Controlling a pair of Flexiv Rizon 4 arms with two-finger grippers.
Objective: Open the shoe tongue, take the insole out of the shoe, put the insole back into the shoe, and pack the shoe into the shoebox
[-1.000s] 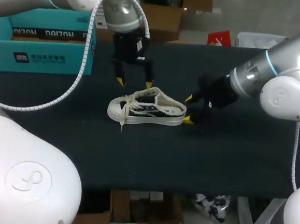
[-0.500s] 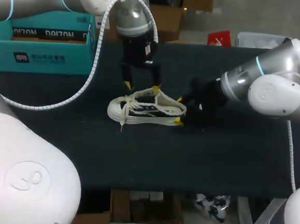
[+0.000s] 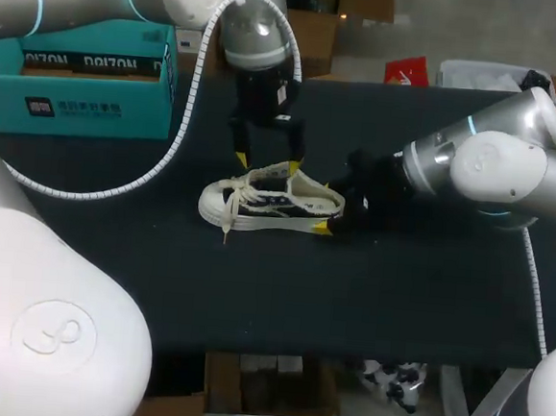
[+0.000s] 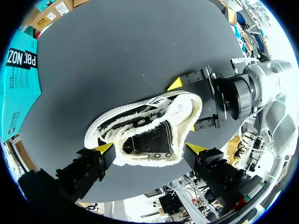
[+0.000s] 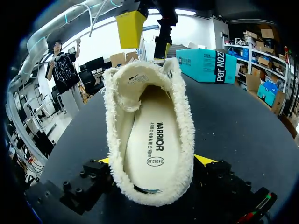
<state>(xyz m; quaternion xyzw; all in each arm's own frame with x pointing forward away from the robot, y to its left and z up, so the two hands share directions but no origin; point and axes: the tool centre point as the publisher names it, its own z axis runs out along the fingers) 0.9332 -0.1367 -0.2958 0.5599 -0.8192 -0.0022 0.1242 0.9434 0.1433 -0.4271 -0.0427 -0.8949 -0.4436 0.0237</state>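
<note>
In the head view, the shoe point(image 3: 271, 206) sat on its sole near the middle of the dark table point(image 3: 415, 306), toe toward my left and heel toward my right. My left tool point(image 3: 268, 159) hung just behind the laced part, its yellow tips spread and pinching nothing. My right tool point(image 3: 324, 206) was at the heel, also spread, with one tip on each side of it. The teal shoebox point(image 3: 77, 72) stood at the far left corner, well apart from the shoe.

In the left wrist view, the left tool point(image 4: 149, 148) was spread wide with the shoe point(image 4: 140, 126) between its tips, one tip on either side of the fleece-lined opening. I could not tell whether either tip touched the fleece. At the heel end, the right tool point(image 4: 184, 106) showed a yellow tip on each side of the shoe. The shoebox point(image 4: 18, 84) sat off at the table point(image 4: 117, 46) edge.

In the right wrist view, the right tool point(image 5: 154, 160) was spread, and the heel of the shoe point(image 5: 114, 107) lay between its fingers, with a yellow tip peeking out past the fleece collar on each side. The white insole point(image 5: 152, 144) lay flat inside the shoe. Ahead, over the tongue end, hung the left tool point(image 5: 148, 37). The shoebox point(image 5: 205, 65) stood farther back on the table point(image 5: 243, 126).
</note>
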